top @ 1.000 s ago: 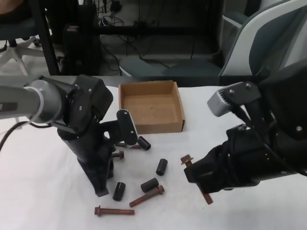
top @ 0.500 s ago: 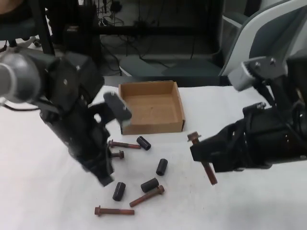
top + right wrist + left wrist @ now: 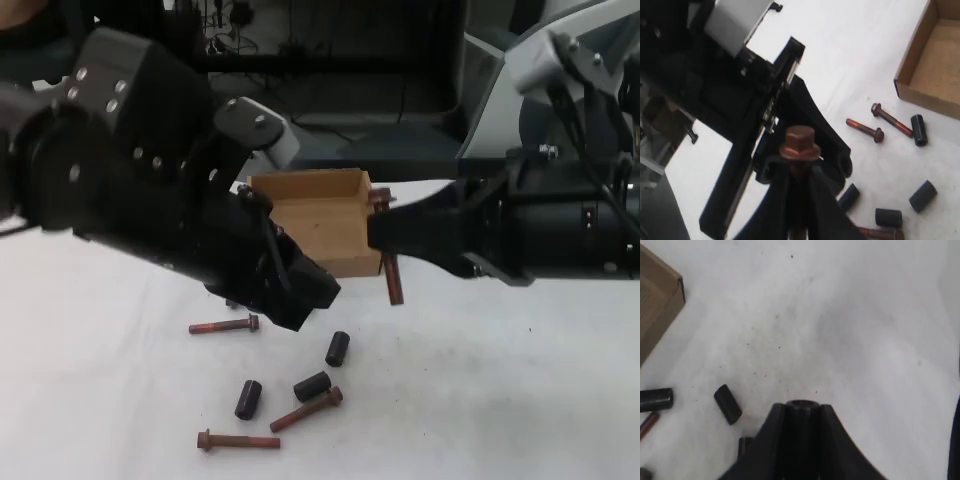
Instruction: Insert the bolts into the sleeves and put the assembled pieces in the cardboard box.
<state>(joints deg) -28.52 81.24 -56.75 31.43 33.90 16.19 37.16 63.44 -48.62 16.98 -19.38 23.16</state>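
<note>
Right gripper [image 3: 800, 172] clamped on bolt [image 3: 799, 142], held in air off front right corner of cardboard box [image 3: 305, 184], shank hanging down. Left gripper [image 3: 302, 292] near box's front left corner, pinching what looks like sleeve [image 3: 802, 406]. By my read, no insertion yet: bolt and sleeve apart. Box empty, zero assemblies in. In front of box: four loose sleeves [image 3: 337, 348] and four loose bolts [image 3: 222, 325] on table [image 3: 520, 400]. Nearly whole job left.

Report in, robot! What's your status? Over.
Left tool shut on sleeve. Right tool shut on bolt, by cardboard box. Not joined yet. Nothing blocking seen.
</note>
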